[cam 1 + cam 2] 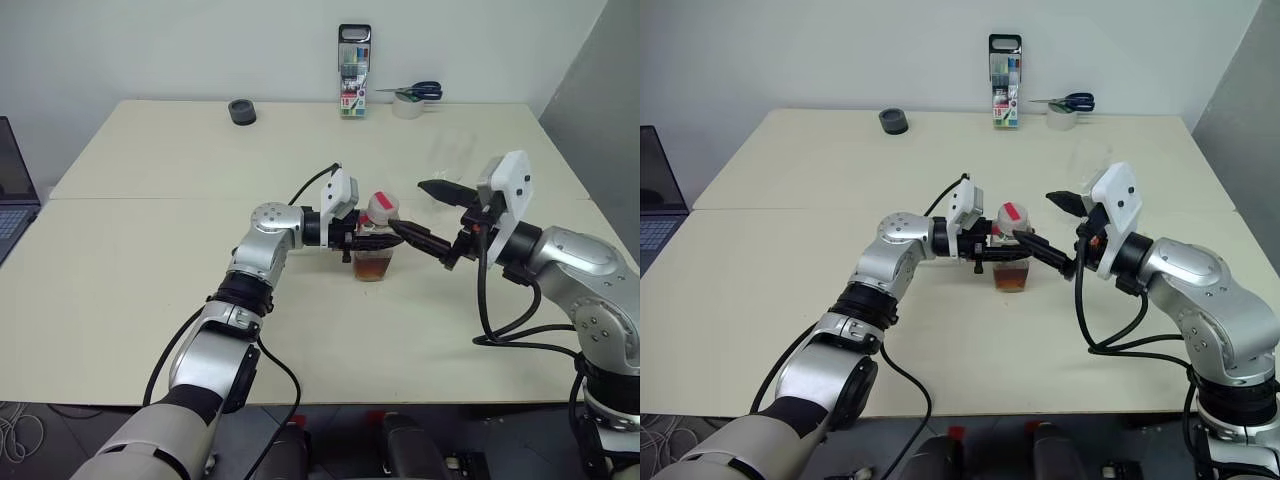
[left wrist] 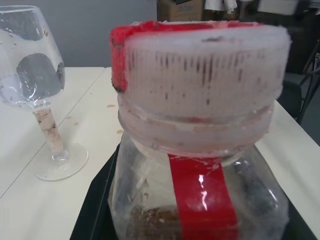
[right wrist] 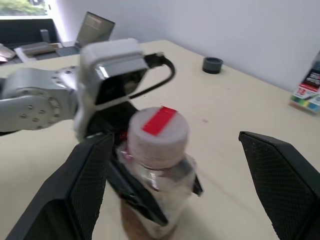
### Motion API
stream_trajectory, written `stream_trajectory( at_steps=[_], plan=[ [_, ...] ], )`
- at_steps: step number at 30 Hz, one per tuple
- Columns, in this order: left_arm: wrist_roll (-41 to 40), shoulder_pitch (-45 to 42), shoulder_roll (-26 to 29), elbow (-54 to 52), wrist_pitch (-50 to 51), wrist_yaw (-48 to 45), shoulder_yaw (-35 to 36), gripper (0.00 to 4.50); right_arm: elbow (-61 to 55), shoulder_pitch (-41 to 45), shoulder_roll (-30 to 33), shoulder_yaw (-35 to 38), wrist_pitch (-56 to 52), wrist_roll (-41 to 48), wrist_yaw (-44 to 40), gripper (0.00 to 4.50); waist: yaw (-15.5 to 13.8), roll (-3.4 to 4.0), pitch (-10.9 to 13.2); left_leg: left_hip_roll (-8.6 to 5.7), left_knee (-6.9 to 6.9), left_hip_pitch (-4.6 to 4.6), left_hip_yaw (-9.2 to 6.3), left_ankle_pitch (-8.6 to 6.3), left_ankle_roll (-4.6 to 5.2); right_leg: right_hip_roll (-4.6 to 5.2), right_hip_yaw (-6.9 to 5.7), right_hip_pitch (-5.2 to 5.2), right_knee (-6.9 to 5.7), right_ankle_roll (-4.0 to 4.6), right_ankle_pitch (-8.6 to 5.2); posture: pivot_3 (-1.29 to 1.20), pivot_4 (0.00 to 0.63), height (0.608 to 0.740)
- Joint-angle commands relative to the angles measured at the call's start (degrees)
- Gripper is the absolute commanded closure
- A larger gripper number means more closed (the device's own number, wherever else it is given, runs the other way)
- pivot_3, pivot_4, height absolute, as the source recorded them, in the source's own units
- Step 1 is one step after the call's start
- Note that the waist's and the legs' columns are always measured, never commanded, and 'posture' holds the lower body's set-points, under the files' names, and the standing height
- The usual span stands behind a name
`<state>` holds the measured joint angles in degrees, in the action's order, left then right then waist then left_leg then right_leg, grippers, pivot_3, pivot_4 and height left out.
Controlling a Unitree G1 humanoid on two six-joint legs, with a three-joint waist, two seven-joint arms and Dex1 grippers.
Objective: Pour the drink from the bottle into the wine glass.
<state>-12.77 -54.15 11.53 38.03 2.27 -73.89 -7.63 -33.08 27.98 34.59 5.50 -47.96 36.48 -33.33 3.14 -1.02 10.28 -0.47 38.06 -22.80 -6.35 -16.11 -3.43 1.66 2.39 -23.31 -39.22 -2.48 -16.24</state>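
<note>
Your left hand (image 1: pixel 362 240) is clamped on the bottle (image 1: pixel 375 245), which is held upright above mid-worktop (image 1: pixel 150 300), cap on, with the amber drink (image 1: pixel 371 266) low in its base. Your right hand (image 1: pixel 430 217) sits just beside the cap, fingers spread wide, holding nothing. The wine glass (image 1: pixel 450 160) stands farther back to the right, upright. Marker case (image 1: pixel 354 72) and scissors (image 1: pixel 410 92) are at the far edge.

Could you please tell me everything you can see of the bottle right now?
The bottle is small, clear plastic, with a red vertical label stripe and a white cap bearing a red patch. It is held upright above the table, cap on, a little amber drink at the bottom. The left gripper is shut on its body; the open right gripper flanks the cap.
</note>
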Motion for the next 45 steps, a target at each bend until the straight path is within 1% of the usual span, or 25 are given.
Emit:
stream_trajectory(
  at_steps=[1,5,9,16,20,34,45],
  plan=[
    [-1.1,-0.8,0.0,-2.5,-0.4,-0.1,0.9,2.81,-3.2,1.3,-0.3,-1.3,0.1,0.7,1.0,0.24,0.0,0.00,0.0,0.00,0.00,0.00,0.00,0.00,0.00,0.00,0.00,0.00,0.00,0.00,0.00,0.00,0.150,0.740],
    [-1.2,-1.0,-0.2,-2.3,-0.3,-0.1,0.9,2.81,-0.9,4.2,-3.0,-5.5,2.8,-4.3,4.7,0.24,0.1,0.00,0.0,0.01,0.00,0.02,0.00,0.00,0.00,-0.02,0.00,0.00,-0.01,0.00,0.00,0.00,0.150,0.740],
    [-1.2,-1.0,-0.3,-2.3,-0.2,-0.1,0.9,2.81,1.3,5.1,-3.9,-8.2,5.4,-8.5,5.5,0.24,0.1,0.00,0.0,0.00,0.01,0.00,0.00,0.01,-0.02,0.00,0.00,0.00,0.01,0.00,0.00,0.00,0.150,0.740],
    [-1.2,-0.9,-0.4,-2.6,-0.1,-0.1,0.8,2.81,3.6,5.5,-5.3,-8.9,7.4,-11.8,6.2,0.24,0.1,0.00,0.0,0.00,0.01,0.00,0.00,0.01,-0.02,0.00,0.00,0.00,0.00,0.00,0.00,0.00,0.150,0.740],
    [-1.2,-0.6,-0.3,-2.9,0.0,-0.2,0.7,2.81,4.2,5.4,-6.2,-7.6,7.0,-11.6,6.9,0.24,0.1,0.00,0.0,0.00,0.01,0.01,0.00,0.01,-0.02,0.00,0.00,0.00,0.00,0.00,0.00,0.00,0.150,0.740],
    [-1.2,-0.5,-0.1,-3.1,0.0,-0.4,0.7,2.81,3.7,3.8,-4.8,-5.8,5.6,-12.0,6.9,0.24,0.1,0.00,0.0,0.00,0.01,0.00,0.00,0.01,-0.02,0.00,0.00,0.00,-0.01,0.00,0.00,0.00,0.150,0.740],
    [-1.1,-0.3,0.1,-3.4,0.2,-0.5,0.7,2.81,2.7,3.0,-3.8,-4.2,4.2,-10.6,6.6,0.24,0.1,0.00,0.0,0.00,0.01,0.01,0.00,0.01,-0.01,0.00,0.00,0.00,-0.01,0.00,0.00,0.00,0.150,0.740]
  ],
)
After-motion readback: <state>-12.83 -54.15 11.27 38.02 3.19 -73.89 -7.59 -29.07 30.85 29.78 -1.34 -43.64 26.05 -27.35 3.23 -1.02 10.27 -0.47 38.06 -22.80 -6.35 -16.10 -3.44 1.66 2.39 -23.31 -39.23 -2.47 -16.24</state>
